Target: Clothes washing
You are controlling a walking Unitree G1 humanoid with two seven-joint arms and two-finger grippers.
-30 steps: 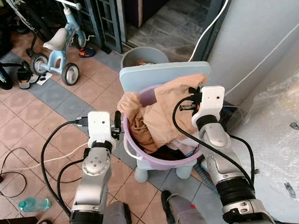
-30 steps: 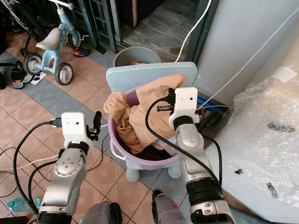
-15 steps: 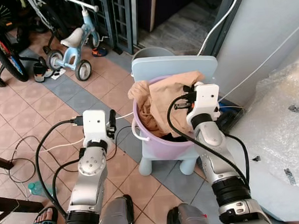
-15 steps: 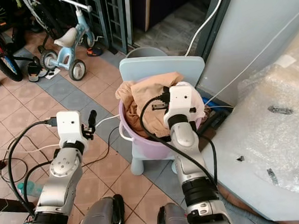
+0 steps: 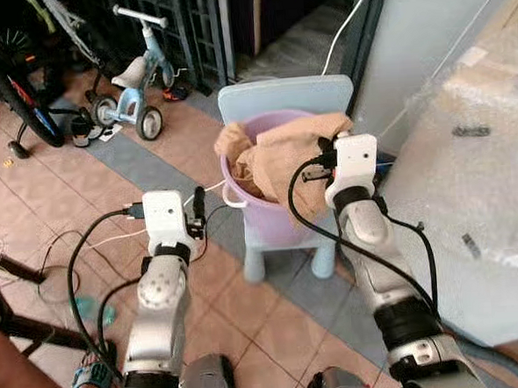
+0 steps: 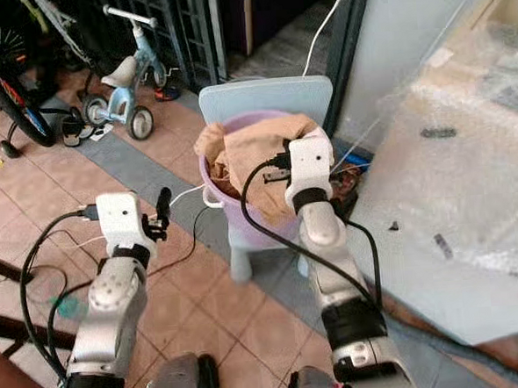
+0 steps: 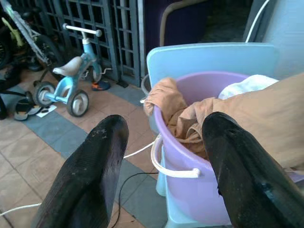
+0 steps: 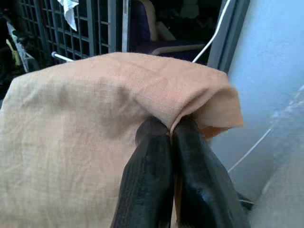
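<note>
A blue children's tricycle (image 5: 135, 87) is standing at the far left on the tiled floor (image 5: 58, 211). Nearer, the left gripper (image 7: 161, 180) is hovering just left of the purple laundry bucket (image 5: 260, 213), its fingers (image 7: 90, 175) spread wide and holding nothing. The bucket is sitting upright on a pale blue plastic chair (image 5: 284, 100), its white handle (image 7: 168, 166) hanging down the near-left side. A tan garment (image 5: 283, 157) is heaped in the bucket and draping over its right rim, stretching left to right. The right gripper (image 8: 168, 137) is pinching a fold of that garment with its fingers pressed together, at the bucket's right edge.
</note>
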